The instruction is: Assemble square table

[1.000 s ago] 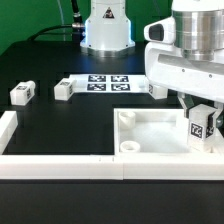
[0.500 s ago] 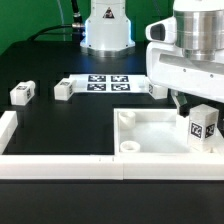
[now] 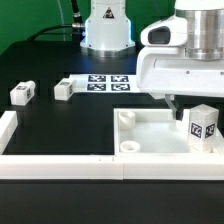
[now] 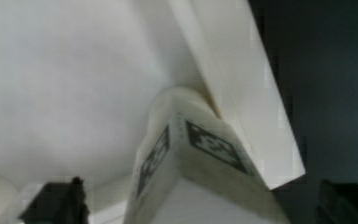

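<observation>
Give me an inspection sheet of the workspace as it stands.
Surface: black table, white border walls along its edges.
Job's things: tabletop lies flat against the front wall. The upright leg stands on its exterior-view right side. A loose leg and second loose leg sit apart.
Clutter: nothing seen; marker board only.
End effector: open over the upright leg, holding nothing.
Cables: black cable beside robot base.
Surroundings: green backdrop.

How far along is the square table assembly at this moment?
Done: one leg stands upright in the tabletop, toward the exterior view's right. In hand: nothing; the pincer hangs open above that leg. Left: at least two loose legs wait on the black table, beside the marker board.
</observation>
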{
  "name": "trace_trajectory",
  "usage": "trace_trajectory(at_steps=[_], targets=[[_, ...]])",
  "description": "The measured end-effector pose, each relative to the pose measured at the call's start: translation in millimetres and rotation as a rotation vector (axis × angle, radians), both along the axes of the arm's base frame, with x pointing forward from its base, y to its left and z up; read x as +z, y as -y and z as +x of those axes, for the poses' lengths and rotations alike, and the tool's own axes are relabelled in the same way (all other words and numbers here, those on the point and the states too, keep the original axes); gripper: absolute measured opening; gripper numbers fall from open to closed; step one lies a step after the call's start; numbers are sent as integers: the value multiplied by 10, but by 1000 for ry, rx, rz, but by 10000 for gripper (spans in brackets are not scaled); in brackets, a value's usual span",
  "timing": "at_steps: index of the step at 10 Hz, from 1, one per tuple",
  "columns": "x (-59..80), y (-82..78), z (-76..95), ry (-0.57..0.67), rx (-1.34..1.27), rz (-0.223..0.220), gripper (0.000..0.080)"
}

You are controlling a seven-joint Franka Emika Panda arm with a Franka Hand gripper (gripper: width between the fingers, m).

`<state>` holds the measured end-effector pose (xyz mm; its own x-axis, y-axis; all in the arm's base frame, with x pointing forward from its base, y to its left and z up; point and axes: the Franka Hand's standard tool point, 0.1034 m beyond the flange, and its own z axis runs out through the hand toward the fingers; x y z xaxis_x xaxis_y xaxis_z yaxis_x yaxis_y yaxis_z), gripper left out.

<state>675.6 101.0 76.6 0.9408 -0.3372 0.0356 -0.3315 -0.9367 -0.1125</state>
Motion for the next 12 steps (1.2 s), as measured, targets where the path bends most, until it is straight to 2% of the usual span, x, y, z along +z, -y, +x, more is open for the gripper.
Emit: trace_trajectory(at_steps=[5, 9, 10, 12], targets=[[-7, -18, -7, 41, 466, -43, 648], [-8, -7, -6, 55, 696, -79, 648], [-8, -5, -6, 54, 690, -79, 548], [-8, -4, -6, 54, 690, -79, 286]])
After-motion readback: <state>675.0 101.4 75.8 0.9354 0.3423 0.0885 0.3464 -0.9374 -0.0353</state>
